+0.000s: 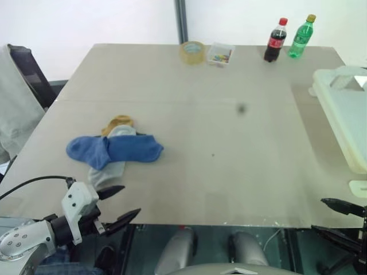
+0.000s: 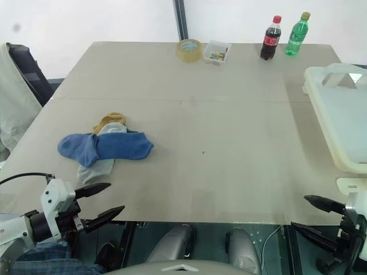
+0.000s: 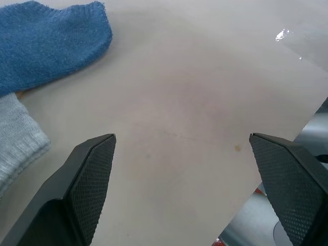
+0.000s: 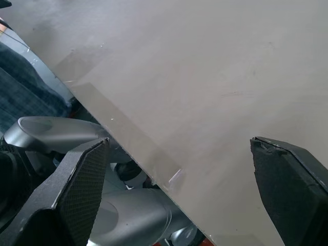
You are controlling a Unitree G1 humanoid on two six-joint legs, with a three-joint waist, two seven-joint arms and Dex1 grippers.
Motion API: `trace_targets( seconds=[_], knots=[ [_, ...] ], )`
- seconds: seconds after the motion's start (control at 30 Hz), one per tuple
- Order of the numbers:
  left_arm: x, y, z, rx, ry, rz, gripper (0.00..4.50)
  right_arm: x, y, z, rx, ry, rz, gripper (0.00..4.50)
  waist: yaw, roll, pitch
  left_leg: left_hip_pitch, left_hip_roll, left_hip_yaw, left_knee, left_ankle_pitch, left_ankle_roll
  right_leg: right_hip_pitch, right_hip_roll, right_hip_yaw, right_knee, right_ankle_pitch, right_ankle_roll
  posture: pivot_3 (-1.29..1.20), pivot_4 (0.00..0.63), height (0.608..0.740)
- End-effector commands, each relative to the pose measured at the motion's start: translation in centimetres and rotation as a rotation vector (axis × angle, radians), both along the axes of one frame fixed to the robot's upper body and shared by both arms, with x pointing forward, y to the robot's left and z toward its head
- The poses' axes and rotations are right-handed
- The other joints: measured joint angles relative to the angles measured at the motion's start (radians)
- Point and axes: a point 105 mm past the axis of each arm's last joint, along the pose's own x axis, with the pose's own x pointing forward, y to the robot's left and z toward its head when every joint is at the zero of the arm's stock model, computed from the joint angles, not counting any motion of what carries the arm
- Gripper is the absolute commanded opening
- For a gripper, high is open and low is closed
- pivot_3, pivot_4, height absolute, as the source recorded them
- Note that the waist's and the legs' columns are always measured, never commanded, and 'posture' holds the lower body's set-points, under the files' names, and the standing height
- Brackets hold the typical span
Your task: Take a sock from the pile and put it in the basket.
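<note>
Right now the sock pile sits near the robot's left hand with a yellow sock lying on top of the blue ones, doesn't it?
Not quite: in the left eye view the blue sock lies on top of the pile, with the yellow sock peeking out behind. The pile is indeed near the left hand.

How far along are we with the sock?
Nothing is done yet: the pile lies untouched on the table. Nothing is in hand; the left gripper and right gripper hover open at the near edge. Left: grasping a sock, carrying it to the basket.
</note>
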Motion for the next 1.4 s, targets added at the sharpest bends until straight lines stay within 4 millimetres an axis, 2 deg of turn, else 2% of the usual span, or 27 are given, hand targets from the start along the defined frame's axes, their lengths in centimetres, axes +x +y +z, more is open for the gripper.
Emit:
trace_targets(
  seconds=[0.03, 0.2, 0.83, 1.0, 1.2, 1.4],
  knots=[
    [0.3, 0.0, 0.7, -0.016, -0.026, -0.016, 4.50, 0.6, -0.4, 1.3, -0.022, -0.070, -0.011, 4.47, 0.000, 0.000, 0.000, 0.000, 0.000, 0.000, 0.000, 0.000, 0.000, 0.000, 0.000, 0.000, 0.000, 0.000, 0.000, 0.00, 0.150, 0.740],
    [0.8, -0.5, 0.5, -0.052, -0.022, -0.019, 4.50, 1.9, 0.1, 2.0, -0.016, -0.123, -0.018, 4.47, 0.000, 0.000, 0.000, 0.001, 0.000, 0.000, 0.000, 0.000, 0.000, 0.000, 0.000, 0.000, 0.001, 0.000, 0.000, 0.00, 0.150, 0.740],
    [1.0, -1.3, 0.4, -0.072, -0.047, -0.012, 4.50, 3.2, 1.4, 2.4, 0.009, -0.143, 0.011, 4.47, 0.000, 0.000, 0.000, 0.001, 0.000, 0.001, 0.000, 0.000, 0.000, 0.000, 0.001, 0.001, 0.001, 0.001, 0.000, 0.00, 0.150, 0.740],
    [1.3, -1.1, 0.3, -0.057, -0.062, -0.001, 4.50, 3.5, 2.3, 2.7, 0.018, -0.165, 0.051, 4.47, -0.001, 0.000, 0.000, 0.001, 0.001, 0.001, 0.000, 0.000, 0.000, 0.000, 0.001, 0.001, 0.001, 0.001, 0.000, 0.00, 0.150, 0.740],
    [4.4, 0.6, 1.5, -0.029, -0.182, 0.170, 4.50, 4.4, 5.6, 5.1, 0.084, -0.268, 0.164, 4.47, -0.001, 0.000, 0.000, 0.001, 0.002, 0.001, 0.001, 0.000, 0.000, 0.000, 0.002, 0.000, 0.002, 0.001, 0.000, 0.00, 0.150, 0.740],
    [7.2, 3.4, 3.1, -0.014, -0.292, 0.384, 4.50, 5.0, 8.3, 7.3, 0.139, -0.346, 0.262, 4.47, -0.001, 0.000, 0.000, 0.002, 0.003, 0.001, 0.002, 0.001, -0.001, 0.001, 0.004, 0.001, 0.002, 0.003, 0.000, 0.00, 0.150, 0.740]
  ],
)
